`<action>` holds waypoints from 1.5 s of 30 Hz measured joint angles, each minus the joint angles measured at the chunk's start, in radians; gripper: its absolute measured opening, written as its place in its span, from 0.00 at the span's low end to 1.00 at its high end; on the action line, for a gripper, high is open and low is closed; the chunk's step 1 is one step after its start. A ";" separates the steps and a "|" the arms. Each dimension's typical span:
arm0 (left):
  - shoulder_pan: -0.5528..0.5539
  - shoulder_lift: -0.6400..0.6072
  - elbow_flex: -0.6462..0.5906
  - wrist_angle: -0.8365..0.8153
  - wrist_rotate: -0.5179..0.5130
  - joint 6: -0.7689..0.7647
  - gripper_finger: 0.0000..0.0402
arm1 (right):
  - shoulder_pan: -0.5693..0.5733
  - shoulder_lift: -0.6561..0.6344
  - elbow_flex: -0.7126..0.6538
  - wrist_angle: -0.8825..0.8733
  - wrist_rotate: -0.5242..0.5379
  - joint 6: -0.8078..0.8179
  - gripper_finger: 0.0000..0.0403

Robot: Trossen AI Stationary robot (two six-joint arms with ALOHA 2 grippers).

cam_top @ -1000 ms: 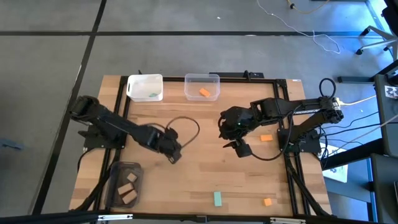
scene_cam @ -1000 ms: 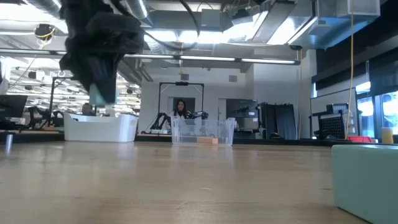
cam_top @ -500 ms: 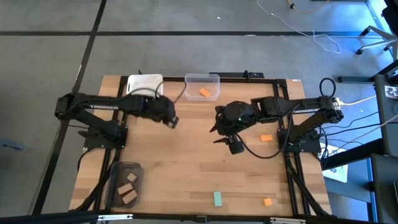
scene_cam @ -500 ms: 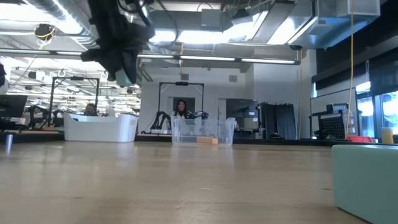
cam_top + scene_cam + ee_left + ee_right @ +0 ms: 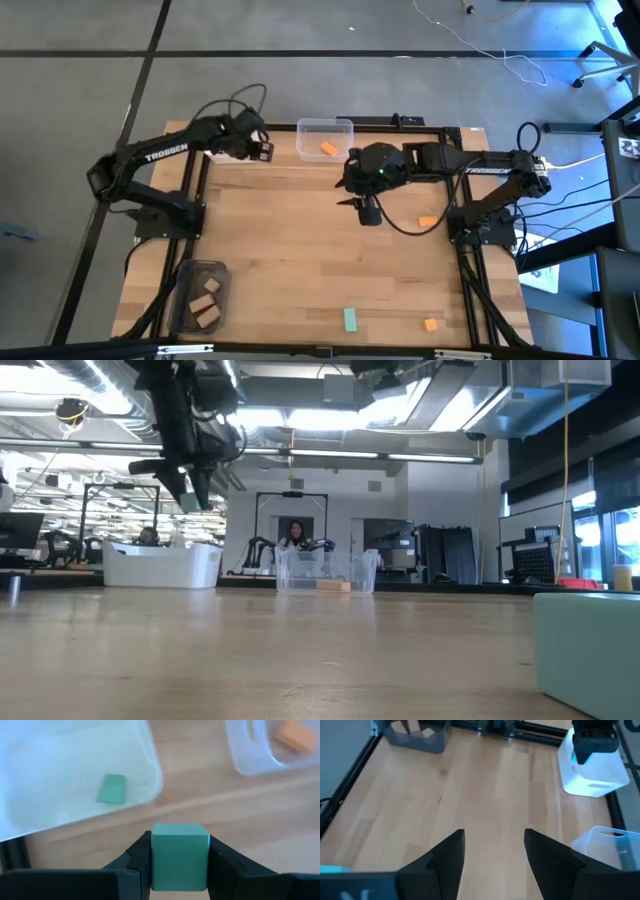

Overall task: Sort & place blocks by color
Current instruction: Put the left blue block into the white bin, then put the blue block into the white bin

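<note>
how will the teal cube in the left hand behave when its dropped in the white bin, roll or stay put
The teal cube, clamped in the left hand, has flat faces, so it will probably tumble briefly, not roll. It looks rigid, unlikely to deform. The white bin has walls that should contain it.

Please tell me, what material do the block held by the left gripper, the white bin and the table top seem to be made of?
The teal-green block, shut in the left gripper, looks like painted wood: matte, even colour, slightly rounded edges; the paint hides any grain, so plastic is possible. The white bin seems to be thin, milky plastic with a smooth moulded rim. The table top looks like light, unpainted wood: joined planks with visible grain.
</note>
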 joint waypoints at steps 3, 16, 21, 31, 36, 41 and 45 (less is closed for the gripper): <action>0.080 0.000 0.000 0.000 0.002 0.000 0.30 | -0.020 0.000 0.000 0.009 0.000 -0.001 0.51; 0.262 0.143 0.000 0.033 0.050 0.102 0.30 | -0.035 0.000 0.000 0.124 0.395 0.029 0.51; 0.307 0.236 0.000 0.057 0.088 0.157 0.30 | -0.033 0.000 0.000 0.133 0.404 0.044 0.51; 0.308 0.346 0.000 0.105 0.079 0.218 0.33 | -0.034 0.000 0.000 0.132 0.406 0.084 0.51; 0.308 0.346 0.000 0.106 0.064 0.234 0.47 | -0.034 0.000 0.000 0.125 0.406 0.083 0.51; 0.308 0.346 0.000 0.107 0.064 0.229 0.50 | -0.034 0.000 0.000 0.109 0.383 0.080 0.51; 0.299 0.345 0.000 0.106 0.087 0.229 0.50 | -0.034 0.000 0.000 0.109 0.372 0.080 0.51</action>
